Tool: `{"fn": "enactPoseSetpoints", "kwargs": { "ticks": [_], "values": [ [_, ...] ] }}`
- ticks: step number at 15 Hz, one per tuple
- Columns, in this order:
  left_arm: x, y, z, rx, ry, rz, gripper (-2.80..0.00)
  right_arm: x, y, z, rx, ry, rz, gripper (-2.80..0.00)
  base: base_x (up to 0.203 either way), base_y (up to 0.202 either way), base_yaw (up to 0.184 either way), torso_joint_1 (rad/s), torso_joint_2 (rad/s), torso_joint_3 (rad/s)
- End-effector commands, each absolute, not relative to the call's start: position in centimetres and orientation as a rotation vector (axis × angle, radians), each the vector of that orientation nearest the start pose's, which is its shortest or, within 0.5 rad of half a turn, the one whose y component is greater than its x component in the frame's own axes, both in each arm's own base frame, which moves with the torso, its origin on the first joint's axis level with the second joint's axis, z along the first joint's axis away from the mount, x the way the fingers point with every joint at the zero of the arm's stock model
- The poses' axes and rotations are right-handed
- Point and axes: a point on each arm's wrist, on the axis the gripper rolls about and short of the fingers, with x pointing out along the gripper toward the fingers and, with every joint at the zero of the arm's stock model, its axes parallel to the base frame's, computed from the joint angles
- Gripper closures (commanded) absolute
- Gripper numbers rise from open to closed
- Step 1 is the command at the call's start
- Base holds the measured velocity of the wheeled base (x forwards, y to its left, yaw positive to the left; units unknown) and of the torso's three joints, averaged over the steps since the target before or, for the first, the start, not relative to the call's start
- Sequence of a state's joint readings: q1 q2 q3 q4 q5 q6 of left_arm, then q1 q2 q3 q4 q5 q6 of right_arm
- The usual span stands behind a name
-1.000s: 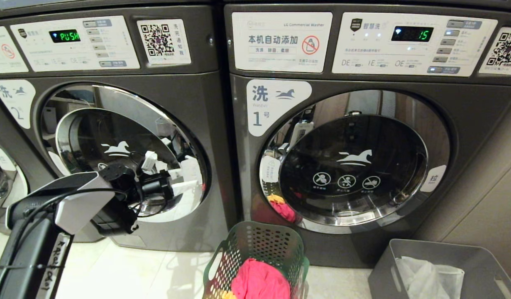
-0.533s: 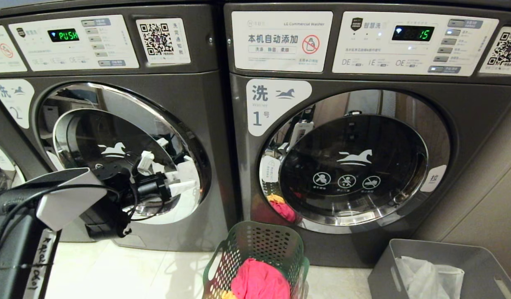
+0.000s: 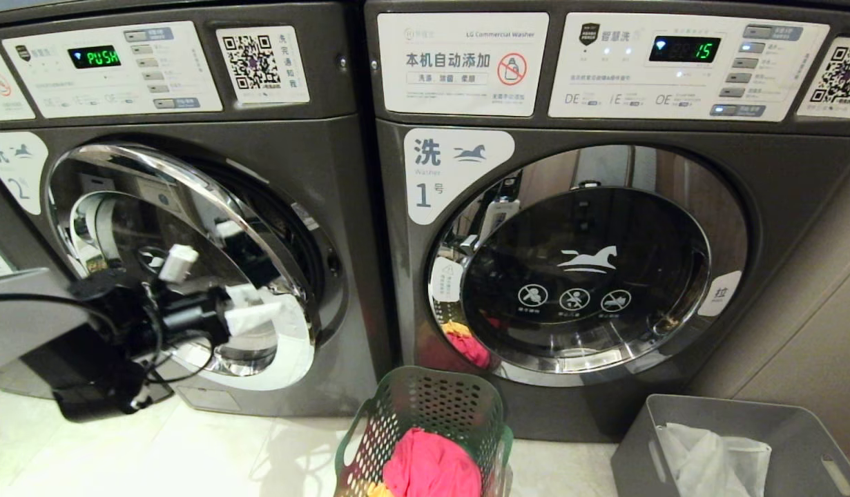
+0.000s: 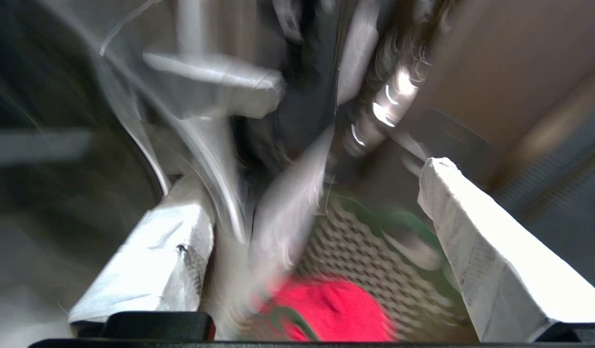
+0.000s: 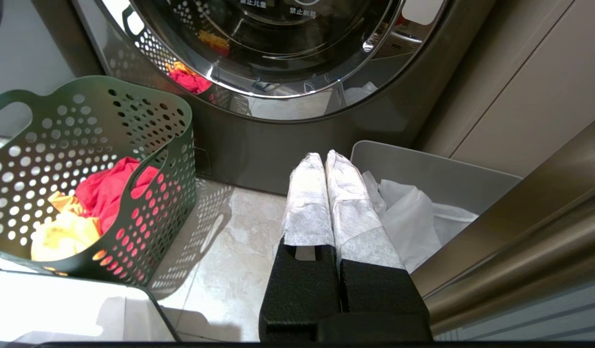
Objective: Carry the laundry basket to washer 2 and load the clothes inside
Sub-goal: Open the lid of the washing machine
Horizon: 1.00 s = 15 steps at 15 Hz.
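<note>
The left gripper (image 3: 248, 314), fingers spread, reaches level from the lower left against the chrome door of washer 2 (image 3: 190, 262), which stands ajar. The right gripper (image 5: 326, 159) is held, fingers pressed together, short of the grey bin (image 5: 437, 174). The basket (image 3: 425, 407) with the clothes (image 3: 431, 462) sits on the floor before washer 1 (image 3: 590, 276).

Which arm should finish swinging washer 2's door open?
Left. Its open fingers are at washer 2's door, already ajar. The right gripper is shut, short of the grey bin.
</note>
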State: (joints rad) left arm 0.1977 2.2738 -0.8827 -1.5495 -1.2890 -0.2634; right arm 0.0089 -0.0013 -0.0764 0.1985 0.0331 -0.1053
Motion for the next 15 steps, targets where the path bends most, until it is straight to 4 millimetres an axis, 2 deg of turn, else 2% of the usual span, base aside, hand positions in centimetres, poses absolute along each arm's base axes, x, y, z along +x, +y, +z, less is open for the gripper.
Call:
{"fn": "enactPoseSetpoints", "kwargs": {
  "ticks": [1,3,5,6,8,10,11,12,13,14,15],
  "values": [
    [36.8,8.8,9.1,-0.123,0.025,-1.027,-2.8,-3.0,0.0,7.6,-0.104,0.119,0.049,0.0,0.0,0.0,0.0,-0.019,-0.03,0.019],
    [35.3,13.0,8.9,-0.081,0.019,-1.007,-2.8,-3.0,0.0,7.6,-0.104,0.119,0.049,0.0,0.0,0.0,0.0,0.0,0.0,0.0],
    [32.7,16.8,9.0,-0.056,0.019,-0.967,-2.8,-3.0,0.0,7.6,-0.104,0.119,0.049,0.0,0.0,0.0,0.0,0.0,0.0,0.0],
    [30.8,18.1,9.9,-0.045,0.013,-0.92,-2.8,-3.0,0.0,7.6,-0.104,0.119,0.049,0.0,0.0,0.0,0.0,0.0,0.0,0.0],
    [25.9,20.1,12.5,-0.017,-0.002,-0.796,-2.8,-3.0,0.0,7.6,-0.104,0.119,0.049,0.0,0.0,0.0,0.0,0.0,0.0,0.0],
    [20.0,21.8,16.9,0.043,-0.027,-0.624,-2.8,-3.0,0.0,7.6,-0.104,0.119,0.049,0.0,0.0,0.0,0.0,0.0,0.0,0.0],
    [16.0,22.7,19.5,0.076,-0.036,-0.493,-2.8,-3.0,0.0,7.6,-0.104,0.118,0.049,0.0,0.0,0.0,0.0,0.0,0.0,0.0],
    [12.1,22.8,22.2,0.103,-0.039,-0.36,-2.8,-3.0,0.0,7.6,-0.104,0.119,0.049,0.0,0.0,0.0,0.0,0.0,0.0,0.0],
    [8.6,21.8,25.2,0.124,-0.045,-0.235,-2.8,-3.0,0.0,7.6,-0.104,0.119,0.049,0.0,0.0,0.0,0.0,0.0,0.0,0.0],
    [6.1,19.8,28.3,0.117,-0.073,-0.114,-2.8,-3.0,0.0,7.6,-0.104,0.119,0.049,0.0,0.0,0.0,0.0,0.0,0.0,0.0],
    [4.5,17.3,31.3,0.088,-0.148,-0.002,-2.8,-3.0,0.0,7.6,-0.104,0.119,0.049,0.0,0.0,0.0,0.0,0.0,0.0,0.0]
  ]
}}
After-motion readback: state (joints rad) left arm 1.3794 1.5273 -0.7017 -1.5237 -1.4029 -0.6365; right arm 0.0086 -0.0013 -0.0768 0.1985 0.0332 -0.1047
